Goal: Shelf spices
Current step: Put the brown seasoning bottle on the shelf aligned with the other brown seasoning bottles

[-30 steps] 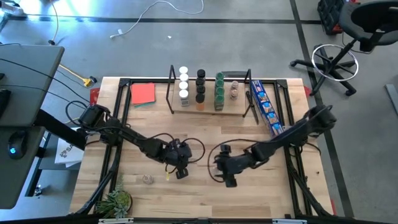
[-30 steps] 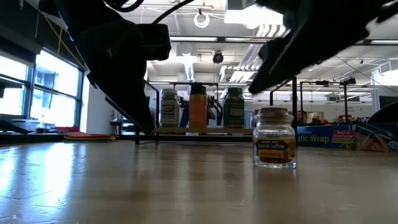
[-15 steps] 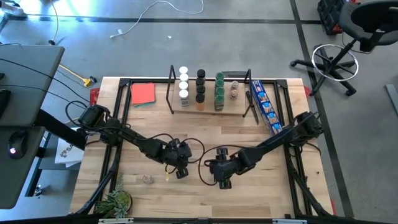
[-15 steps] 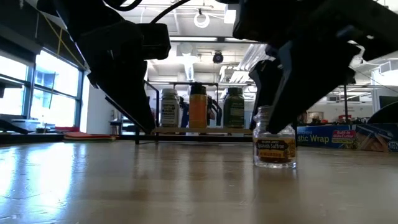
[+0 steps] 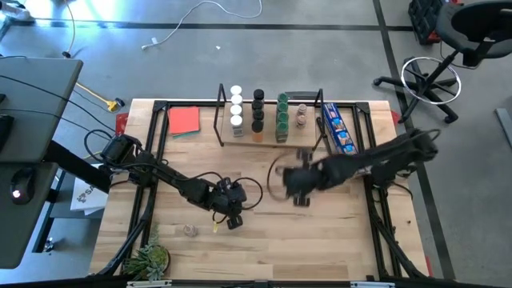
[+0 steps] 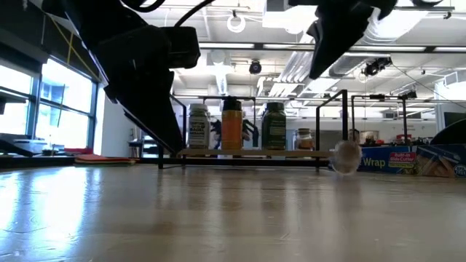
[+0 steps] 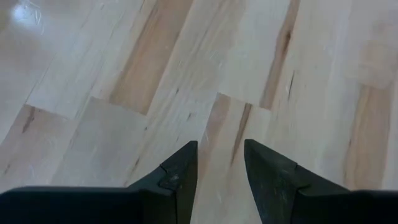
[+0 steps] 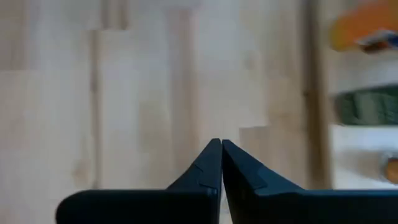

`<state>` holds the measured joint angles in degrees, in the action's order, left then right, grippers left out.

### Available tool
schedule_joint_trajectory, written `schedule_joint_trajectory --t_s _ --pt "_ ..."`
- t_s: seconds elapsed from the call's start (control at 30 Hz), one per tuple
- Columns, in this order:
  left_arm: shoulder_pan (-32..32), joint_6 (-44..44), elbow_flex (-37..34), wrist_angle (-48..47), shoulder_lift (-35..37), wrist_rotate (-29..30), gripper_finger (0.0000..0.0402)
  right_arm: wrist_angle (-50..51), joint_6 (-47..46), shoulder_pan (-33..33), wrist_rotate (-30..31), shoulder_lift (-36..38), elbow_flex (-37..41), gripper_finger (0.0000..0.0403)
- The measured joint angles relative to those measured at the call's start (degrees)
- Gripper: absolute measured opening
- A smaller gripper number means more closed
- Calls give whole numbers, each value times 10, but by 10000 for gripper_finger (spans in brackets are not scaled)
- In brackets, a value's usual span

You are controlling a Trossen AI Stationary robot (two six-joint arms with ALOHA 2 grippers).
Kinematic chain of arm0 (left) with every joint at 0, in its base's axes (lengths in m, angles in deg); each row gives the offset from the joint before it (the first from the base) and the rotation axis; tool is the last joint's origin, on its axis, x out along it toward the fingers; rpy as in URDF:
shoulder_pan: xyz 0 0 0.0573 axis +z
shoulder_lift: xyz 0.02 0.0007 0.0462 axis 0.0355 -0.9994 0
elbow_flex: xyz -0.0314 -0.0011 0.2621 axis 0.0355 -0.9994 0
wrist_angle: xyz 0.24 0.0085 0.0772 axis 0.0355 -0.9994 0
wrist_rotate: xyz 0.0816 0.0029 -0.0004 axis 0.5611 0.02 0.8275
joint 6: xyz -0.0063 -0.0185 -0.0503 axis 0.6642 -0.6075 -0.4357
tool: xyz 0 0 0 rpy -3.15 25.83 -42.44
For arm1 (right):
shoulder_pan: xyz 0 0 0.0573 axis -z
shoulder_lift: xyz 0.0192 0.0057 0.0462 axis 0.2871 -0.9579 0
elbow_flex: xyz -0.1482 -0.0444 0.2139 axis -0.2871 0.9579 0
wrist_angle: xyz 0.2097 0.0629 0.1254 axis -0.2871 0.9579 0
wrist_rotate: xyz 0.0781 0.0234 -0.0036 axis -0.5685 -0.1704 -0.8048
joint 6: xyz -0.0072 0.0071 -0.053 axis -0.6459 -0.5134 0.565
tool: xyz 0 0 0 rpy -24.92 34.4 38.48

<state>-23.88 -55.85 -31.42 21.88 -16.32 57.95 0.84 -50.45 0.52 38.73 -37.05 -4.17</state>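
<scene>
The right gripper [image 8: 219, 144] hangs clenched on nothing above the pale wooden tabletop [image 5: 336, 232], its two dark fingers pressed tip to tip, just in front of the low shelf of light board and thin black wire [image 5: 268, 138]. Upright on that shelf stand the small spice jars already stowed, in rows of white lids [image 5: 236, 108], black lids [image 5: 258, 108] and green lids [image 5: 282, 112], with two clear jars [image 5: 302, 117] beside them. In the low view a small clear jar shows only as a blur [image 6: 346, 156] down at the tabletop, in front of the long blue printed packet [image 5: 340, 136]; whether it is upright or tipped cannot be told. Another small clear jar [image 5: 190, 230] sits loose near the tabletop's front, close to the left gripper [image 7: 221, 152], which hovers with fingers parted and empty over bare wood.

The risk appears to be a missed grasp. The blurred jar looks to be in motion and could roll against the shelf frame or the packet, or run to the tabletop's edge. A fresh reach with fingers closed would only push it farther. So close to the shelf, a hurried sweep by the right arm could also topple the standing rows.
</scene>
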Motion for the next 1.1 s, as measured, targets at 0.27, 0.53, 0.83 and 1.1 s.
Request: schedule_joint_trajectory --t_s 0.27,0.53,0.83,1.1 --pt "-10 -6 0 1 0 4 126 13 37 57 -38 107 52 0" --pt "-16 -11 0 1 0 13 126 25 -52 43 -62 146 185 31" --pt "-16 -11 0 5 0 13 126 50 8 48 -23 159 298 202" --pt "-16 -6 0 29 0 13 126 27 128 137 4 158 319 255"
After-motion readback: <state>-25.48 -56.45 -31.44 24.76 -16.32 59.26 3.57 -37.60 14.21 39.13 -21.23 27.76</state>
